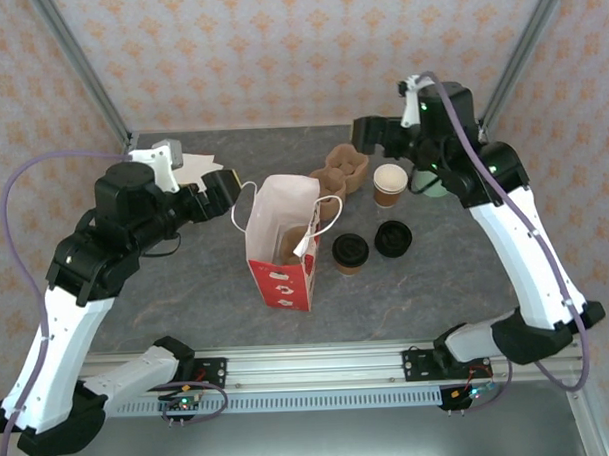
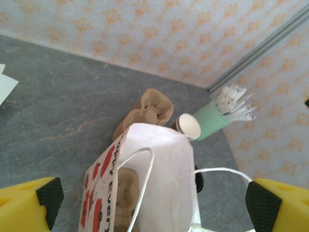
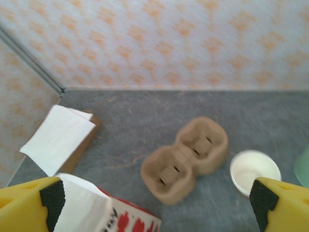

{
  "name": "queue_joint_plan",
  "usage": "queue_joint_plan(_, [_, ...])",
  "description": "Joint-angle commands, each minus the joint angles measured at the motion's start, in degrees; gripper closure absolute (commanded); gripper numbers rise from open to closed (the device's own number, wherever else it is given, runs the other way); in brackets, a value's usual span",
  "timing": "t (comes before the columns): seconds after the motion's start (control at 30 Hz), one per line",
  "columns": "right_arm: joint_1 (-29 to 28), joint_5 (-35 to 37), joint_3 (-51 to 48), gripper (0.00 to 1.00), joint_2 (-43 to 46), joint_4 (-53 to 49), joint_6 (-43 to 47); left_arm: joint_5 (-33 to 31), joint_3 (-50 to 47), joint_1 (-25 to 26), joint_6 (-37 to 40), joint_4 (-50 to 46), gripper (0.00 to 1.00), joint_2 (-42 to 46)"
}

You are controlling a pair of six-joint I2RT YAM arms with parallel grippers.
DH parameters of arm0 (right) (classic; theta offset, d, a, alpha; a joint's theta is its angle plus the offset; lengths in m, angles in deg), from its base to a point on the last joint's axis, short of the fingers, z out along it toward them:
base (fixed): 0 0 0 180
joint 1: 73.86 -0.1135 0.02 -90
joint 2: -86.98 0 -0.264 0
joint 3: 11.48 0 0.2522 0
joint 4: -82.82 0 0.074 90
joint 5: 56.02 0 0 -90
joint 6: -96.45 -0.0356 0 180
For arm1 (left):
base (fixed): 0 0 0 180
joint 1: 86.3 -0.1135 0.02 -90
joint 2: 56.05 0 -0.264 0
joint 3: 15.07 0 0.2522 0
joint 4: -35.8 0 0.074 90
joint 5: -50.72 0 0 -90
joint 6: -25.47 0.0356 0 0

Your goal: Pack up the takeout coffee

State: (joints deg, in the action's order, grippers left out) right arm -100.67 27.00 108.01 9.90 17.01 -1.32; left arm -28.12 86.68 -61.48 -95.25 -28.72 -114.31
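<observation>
The takeout coffee [image 1: 350, 252], a kraft cup with a black lid, stands on the table just right of the white and red paper bag [image 1: 281, 241]. A brown pulp carrier [image 2: 121, 193] lies inside the bag [image 2: 166, 179]. My left gripper [image 1: 228, 191] is open beside the bag's left rim; in the left wrist view its jaws [image 2: 154, 200] stand wide apart over the bag's mouth, holding nothing. My right gripper [image 1: 365, 138] is open above the back of the table; its wrist view shows empty jaws [image 3: 157, 203] over a second carrier [image 3: 186, 159].
An open kraft cup [image 1: 390, 183] stands right of the carrier [image 1: 343, 171]. A loose black lid [image 1: 393, 238] lies beside the lidded cup. A mint-green cup of white stirrers [image 2: 217, 116] stands at the back right. White napkins [image 3: 58, 137] lie at the back left.
</observation>
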Motion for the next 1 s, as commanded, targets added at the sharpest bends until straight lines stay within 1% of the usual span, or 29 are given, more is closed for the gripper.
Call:
queue_joint_plan(0.0, [2.7,-1.7,-6.8,0.01,4.0,-4.6,-5.6,2.1,4.9,0.2,5.8,-7.1,0.0,-6.6])
queue_joint_plan(0.07, [3.4,-2.2,-11.5,0.01,6.3,-4.8,-6.4,3.8,9.2,-0.1,9.2,-10.3,0.01,-11.2])
queue_joint_plan(0.17, [3.5,-3.0,-17.1,0.01,8.9,-6.4,-7.1,4.7,19.8,-0.8,15.3,-19.1,0.03,-21.7])
queue_joint_plan(0.23, [3.5,-3.7,-19.4,0.01,8.9,-7.3,-7.5,4.5,25.9,-1.1,18.1,-23.9,0.05,-27.5])
queue_joint_plan(0.33, [3.5,-4.3,-21.7,0.01,11.4,-8.5,-7.9,4.4,33.7,-1.4,22.0,-29.2,0.08,-35.2])
queue_joint_plan(0.43, [3.5,-4.7,-23.5,0.01,12.3,-9.3,-8.3,5.9,40.4,-1.4,24.7,-34.1,0.1,-41.8])
queue_joint_plan(0.47, [3.5,-4.9,-24.0,0.01,12.5,-9.5,-8.6,7.0,41.8,-1.5,25.6,-35.3,0.11,-43.8])
queue_joint_plan(0.57, [3.6,-5.8,-25.5,0.01,12.8,-9.6,-9.4,7.9,43.8,-1.5,26.7,-36.7,0.15,-47.4])
queue_joint_plan(0.7, [3.5,-5.9,-26.5,0.01,12.8,-9.6,-9.5,6.8,44.8,-1.4,27.2,-37.0,0.19,-50.4])
queue_joint_plan(0.83, [3.6,-6.0,-27.5,0.01,12.8,-8.7,-9.8,7.7,45.2,-1.5,27.1,-36.3,0.29,-52.9])
queue_joint_plan(0.97, [3.6,-5.9,-28.0,0.01,12.5,-8.1,-9.5,7.1,45.3,-1.4,27.1,-36.3,0.41,-54.0])
